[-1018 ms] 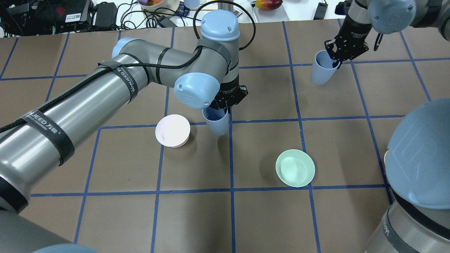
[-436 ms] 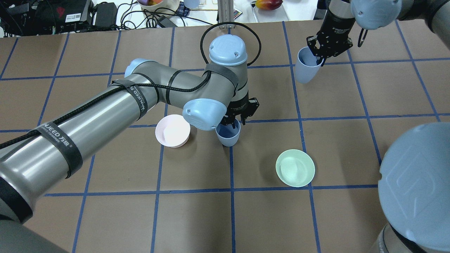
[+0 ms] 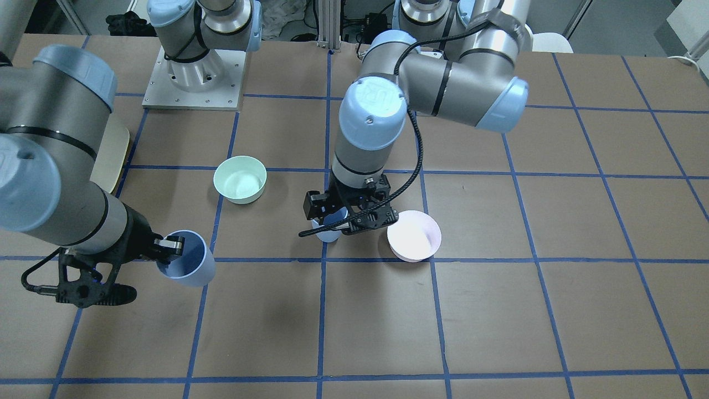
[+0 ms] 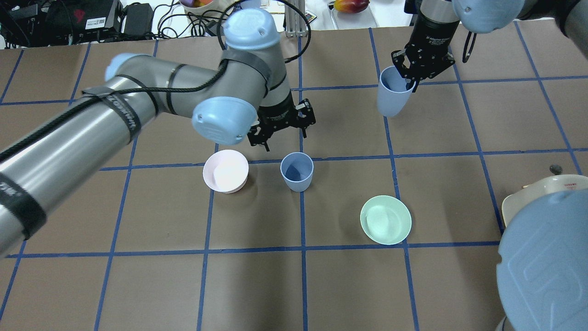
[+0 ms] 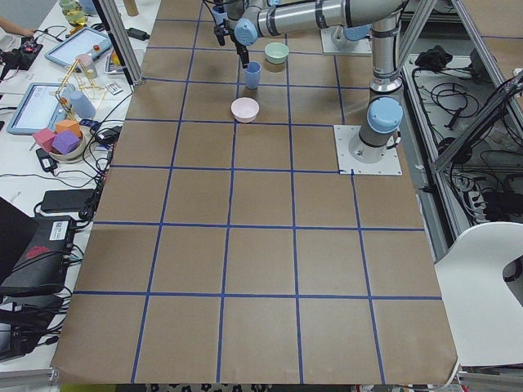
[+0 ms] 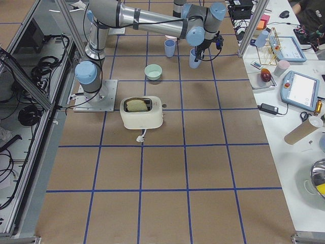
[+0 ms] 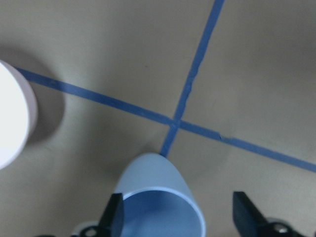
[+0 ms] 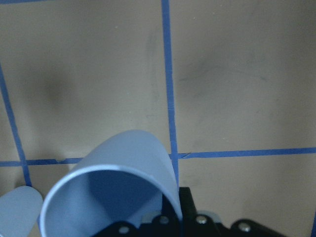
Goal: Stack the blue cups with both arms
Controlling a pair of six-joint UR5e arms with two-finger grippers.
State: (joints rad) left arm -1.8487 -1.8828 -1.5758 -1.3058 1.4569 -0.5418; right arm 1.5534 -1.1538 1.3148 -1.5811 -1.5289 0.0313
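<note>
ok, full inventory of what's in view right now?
table: 1, brown with blue tape grid, under everything.
standing blue cup: 1, periwinkle blue, upright at a tape crossing mid-table.
held blue cup: 1, periwinkle blue, tilted, pinched at its rim.
pink bowl: 1, pale pink, beside the standing cup, apart from it.
mint-green bowl: 1, mint green, nearer the robot.
toaster: 1, cream, near the right arm's base.
cables and electronics: several, black, beyond the far edge.
left arm, right arm: 2, silver-grey, blue caps.
left gripper: black, fingers open, by the standing cup.
right gripper: black, shut on the held cup.
</note>
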